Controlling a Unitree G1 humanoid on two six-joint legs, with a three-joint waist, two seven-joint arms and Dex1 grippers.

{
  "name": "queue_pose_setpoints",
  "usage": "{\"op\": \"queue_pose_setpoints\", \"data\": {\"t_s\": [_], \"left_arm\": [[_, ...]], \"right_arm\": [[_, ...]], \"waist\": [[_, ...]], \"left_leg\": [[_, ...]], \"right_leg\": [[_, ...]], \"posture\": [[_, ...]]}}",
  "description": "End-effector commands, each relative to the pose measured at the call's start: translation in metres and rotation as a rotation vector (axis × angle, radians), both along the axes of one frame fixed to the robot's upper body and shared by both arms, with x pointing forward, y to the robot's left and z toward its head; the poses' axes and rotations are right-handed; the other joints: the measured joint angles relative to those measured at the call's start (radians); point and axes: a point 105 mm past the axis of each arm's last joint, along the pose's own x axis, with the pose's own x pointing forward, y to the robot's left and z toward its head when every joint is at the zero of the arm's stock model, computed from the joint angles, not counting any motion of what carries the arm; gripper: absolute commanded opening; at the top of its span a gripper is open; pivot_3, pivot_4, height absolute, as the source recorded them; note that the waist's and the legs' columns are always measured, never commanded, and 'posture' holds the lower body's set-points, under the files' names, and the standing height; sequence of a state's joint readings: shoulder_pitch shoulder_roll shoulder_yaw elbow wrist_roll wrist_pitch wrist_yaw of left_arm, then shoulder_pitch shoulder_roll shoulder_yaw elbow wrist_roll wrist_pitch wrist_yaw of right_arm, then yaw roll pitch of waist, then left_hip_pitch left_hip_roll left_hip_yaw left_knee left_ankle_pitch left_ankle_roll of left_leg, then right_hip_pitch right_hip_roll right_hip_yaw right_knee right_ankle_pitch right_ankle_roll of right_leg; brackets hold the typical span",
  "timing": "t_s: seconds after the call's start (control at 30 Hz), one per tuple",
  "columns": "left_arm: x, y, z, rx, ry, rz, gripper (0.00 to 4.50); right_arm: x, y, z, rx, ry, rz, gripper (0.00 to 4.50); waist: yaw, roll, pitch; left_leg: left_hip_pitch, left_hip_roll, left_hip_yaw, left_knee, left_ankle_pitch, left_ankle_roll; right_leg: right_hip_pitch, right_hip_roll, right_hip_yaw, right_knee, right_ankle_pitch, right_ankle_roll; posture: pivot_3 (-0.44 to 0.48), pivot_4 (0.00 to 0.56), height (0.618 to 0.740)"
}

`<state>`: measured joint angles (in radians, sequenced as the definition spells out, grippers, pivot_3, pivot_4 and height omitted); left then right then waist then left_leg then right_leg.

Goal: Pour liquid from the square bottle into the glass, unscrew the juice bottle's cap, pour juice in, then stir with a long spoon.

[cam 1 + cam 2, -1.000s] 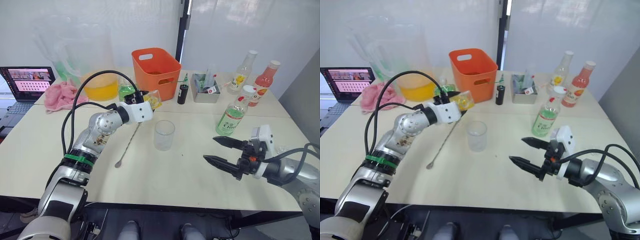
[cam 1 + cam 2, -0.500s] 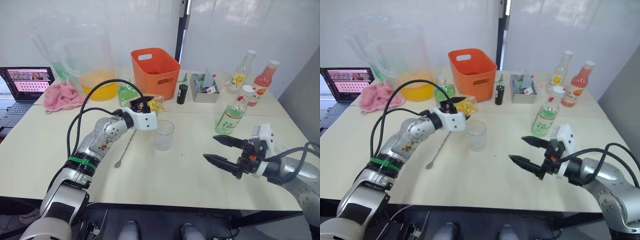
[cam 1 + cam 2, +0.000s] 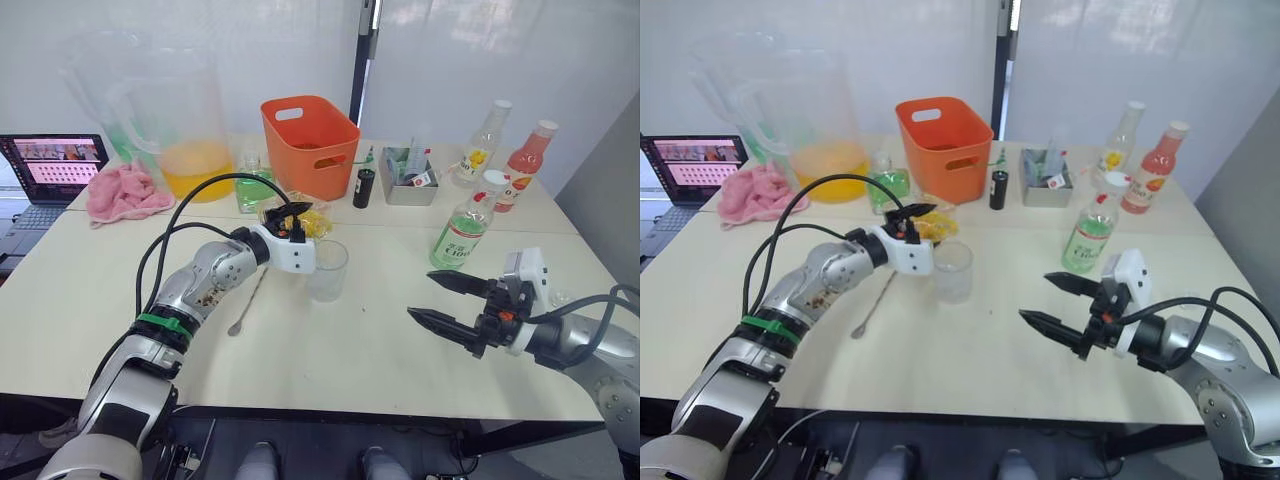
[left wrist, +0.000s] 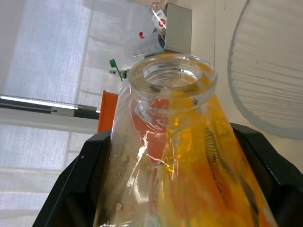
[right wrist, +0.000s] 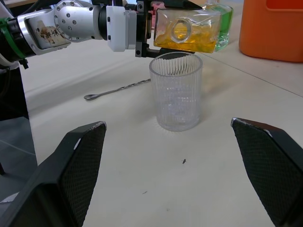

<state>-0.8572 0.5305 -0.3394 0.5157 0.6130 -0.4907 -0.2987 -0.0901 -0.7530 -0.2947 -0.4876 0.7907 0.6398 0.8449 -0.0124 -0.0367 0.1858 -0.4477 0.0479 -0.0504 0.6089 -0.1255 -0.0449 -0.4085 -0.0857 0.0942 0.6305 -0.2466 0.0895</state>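
My left gripper (image 3: 298, 222) is shut on the square bottle (image 3: 316, 224), a squat clear bottle with yellow liquid. The bottle is tipped on its side just above the far rim of the glass (image 3: 328, 270). The right wrist view shows the bottle (image 5: 189, 33) with its open mouth over the ribbed glass (image 5: 176, 92), which looks empty. The long spoon (image 3: 250, 297) lies flat on the table left of the glass. The juice bottle (image 3: 462, 235) stands capped at the right. My right gripper (image 3: 421, 297) hovers open in front of the juice bottle, holding nothing.
An orange basket (image 3: 312, 140), a big pitcher (image 3: 180, 125) of orange liquid and a small green bottle (image 3: 252, 187) stand behind the glass. A grey box (image 3: 410, 165), a yellow-label bottle (image 3: 483, 145) and a red bottle (image 3: 527, 165) are at the back right. Laptop (image 3: 55, 165) and pink cloth (image 3: 125, 192) sit far left.
My left gripper has lowered the square bottle a little and turned it slightly, close to the rim of the glass. The right arm has stayed where it was.
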Motion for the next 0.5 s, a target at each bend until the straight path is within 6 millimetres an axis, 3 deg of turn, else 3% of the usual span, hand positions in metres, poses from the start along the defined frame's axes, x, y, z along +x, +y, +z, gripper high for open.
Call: {"op": "queue_pose_setpoints", "data": {"t_s": [0.03, 0.5], "left_arm": [[-0.0062, -0.0092, 0.0485, -0.037, -0.187, -0.055, 2.80], [-0.0070, -0.0175, 0.0552, -0.003, -0.253, -0.083, 2.80]], "right_arm": [[0.0003, -0.0039, 0.0083, -0.021, -0.054, -0.020, 4.46], [0.0070, -0.0031, 0.0094, -0.021, -0.058, -0.050, 4.46]], "waist": [[0.000, 0.000, 0.000], [0.000, 0.000, 0.000]], "left_leg": [[0.000, 0.000, 0.000, 0.000, 0.000, 0.000], [0.000, 0.000, 0.000, 0.000, 0.000, -0.001]], "right_leg": [[0.000, 0.000, 0.000, 0.000, 0.000, 0.000], [0.000, 0.000, 0.000, 0.000, 0.000, 0.000]], "posture": [[0.000, 0.150, 0.738], [0.000, 0.150, 0.738]]}}
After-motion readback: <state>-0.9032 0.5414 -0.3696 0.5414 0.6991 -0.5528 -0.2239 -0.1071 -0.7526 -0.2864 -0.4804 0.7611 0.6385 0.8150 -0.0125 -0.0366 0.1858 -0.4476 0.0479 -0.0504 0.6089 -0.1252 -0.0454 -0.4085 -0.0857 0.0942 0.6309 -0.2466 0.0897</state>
